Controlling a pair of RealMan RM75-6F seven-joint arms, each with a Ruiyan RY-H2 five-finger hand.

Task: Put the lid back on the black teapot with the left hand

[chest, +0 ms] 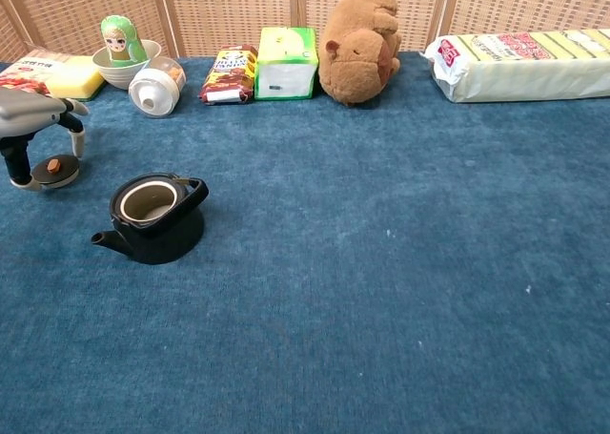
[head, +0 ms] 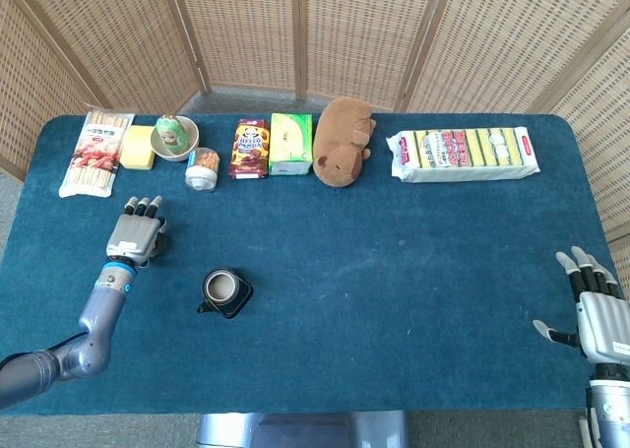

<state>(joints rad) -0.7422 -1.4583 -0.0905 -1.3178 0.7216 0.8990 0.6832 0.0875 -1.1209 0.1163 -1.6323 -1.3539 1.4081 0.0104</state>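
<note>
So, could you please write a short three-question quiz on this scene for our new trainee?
1. True or false: the lid is on the black teapot.
2. Which hand is at the lid: A left hand, B right hand?
3. Fill in: the green doll stands in a ____.

Key: 1 false, the teapot is open; 2 A; 3 bowl.
</note>
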